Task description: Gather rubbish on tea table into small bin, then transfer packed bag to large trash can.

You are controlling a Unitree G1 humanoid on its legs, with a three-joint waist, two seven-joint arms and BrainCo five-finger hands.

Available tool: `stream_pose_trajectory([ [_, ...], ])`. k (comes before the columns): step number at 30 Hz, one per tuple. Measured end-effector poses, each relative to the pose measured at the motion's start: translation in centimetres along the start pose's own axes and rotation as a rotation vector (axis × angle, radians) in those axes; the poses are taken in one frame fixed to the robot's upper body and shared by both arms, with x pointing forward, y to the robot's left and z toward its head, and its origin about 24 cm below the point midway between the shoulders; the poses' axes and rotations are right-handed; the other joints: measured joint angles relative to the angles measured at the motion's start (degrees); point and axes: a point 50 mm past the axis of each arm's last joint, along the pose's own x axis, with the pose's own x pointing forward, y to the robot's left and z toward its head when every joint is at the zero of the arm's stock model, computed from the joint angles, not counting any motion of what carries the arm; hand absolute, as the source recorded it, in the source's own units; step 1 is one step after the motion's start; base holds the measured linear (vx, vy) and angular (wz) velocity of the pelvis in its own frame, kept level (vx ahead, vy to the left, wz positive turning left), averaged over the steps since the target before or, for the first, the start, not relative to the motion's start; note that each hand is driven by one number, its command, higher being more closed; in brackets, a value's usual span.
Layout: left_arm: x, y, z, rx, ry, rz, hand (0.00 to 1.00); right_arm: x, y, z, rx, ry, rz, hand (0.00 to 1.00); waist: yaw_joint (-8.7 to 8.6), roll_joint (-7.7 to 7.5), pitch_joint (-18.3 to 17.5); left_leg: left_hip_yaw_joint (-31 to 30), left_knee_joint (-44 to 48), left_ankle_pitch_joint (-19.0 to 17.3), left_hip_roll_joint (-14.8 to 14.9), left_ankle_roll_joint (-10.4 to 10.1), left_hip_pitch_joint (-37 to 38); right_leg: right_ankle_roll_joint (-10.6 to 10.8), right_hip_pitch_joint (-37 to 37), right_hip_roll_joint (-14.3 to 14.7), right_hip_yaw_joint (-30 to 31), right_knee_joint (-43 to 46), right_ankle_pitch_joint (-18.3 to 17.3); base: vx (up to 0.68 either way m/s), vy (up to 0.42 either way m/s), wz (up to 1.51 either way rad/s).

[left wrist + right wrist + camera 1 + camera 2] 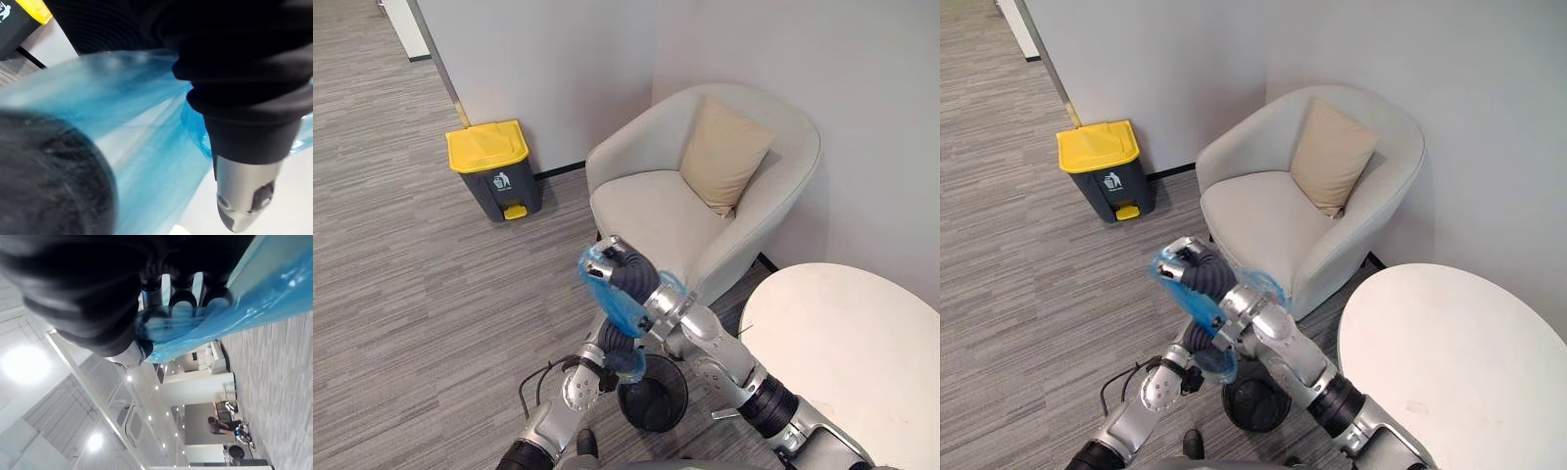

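Note:
A blue plastic bag (610,297) hangs stretched in the air over the small black bin (654,398) on the floor. My right hand (626,272) is raised in front of the armchair with its fingers curled round the bag's top (274,298). Just below it, my left hand (618,345) is against the bag's lower part (146,147), right above the bin's rim. The thin blue film wraps round both hands. The large grey trash can (493,164) with a yellow lid stands shut by the wall, well to the left and further away.
A light armchair (646,211) with a beige cushion (722,155) stands straight ahead in the corner. The round white tea table (847,343) is at my right. Grey carpet lies between me and the trash can. A person (222,425) is far off.

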Motion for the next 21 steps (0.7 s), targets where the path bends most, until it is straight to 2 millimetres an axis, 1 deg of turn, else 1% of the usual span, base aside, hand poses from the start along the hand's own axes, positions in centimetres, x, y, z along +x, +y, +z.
stream_pose_trajectory([
  [2,0.0,0.0,0.0,0.001,0.000,0.003,0.00,0.3,0.6,-0.1,0.002,0.007,0.038,1.00,0.00,0.00,0.00,-0.02,0.00,0.00,0.01,0.00,0.00,-0.01,0.02,0.01,-0.01,-0.01,0.01,0.00,0.000,0.00],
  [4,0.0,0.0,0.1,0.000,-0.001,0.016,0.00,0.6,1.7,-0.5,0.014,0.019,0.086,1.00,0.01,0.00,-0.03,-0.05,0.01,0.00,0.01,0.00,0.00,-0.01,0.05,0.02,-0.04,-0.02,0.01,0.00,0.000,0.00],
  [9,0.2,-0.1,0.3,-0.001,-0.004,0.027,0.00,0.8,3.0,-1.1,0.064,0.035,0.144,1.00,0.01,0.00,-0.22,-0.08,0.01,0.00,0.02,0.00,0.00,-0.02,0.08,0.02,-0.06,-0.02,0.01,0.00,0.000,0.00],
  [14,0.6,0.1,0.5,0.008,0.006,0.044,0.00,0.9,3.9,-2.1,0.091,0.080,0.172,1.00,0.08,0.01,-0.24,-0.17,0.01,0.02,0.04,-0.04,0.01,-0.04,0.13,0.05,-0.13,0.00,0.03,0.00,0.000,0.00],
  [21,1.2,0.6,0.8,0.025,0.008,0.088,0.00,0.9,4.6,-2.6,0.110,0.101,0.197,1.00,0.16,0.02,-0.25,-0.29,0.02,0.03,0.03,-0.04,0.01,-0.04,0.20,0.04,-0.23,0.00,0.03,0.00,0.000,0.00],
])
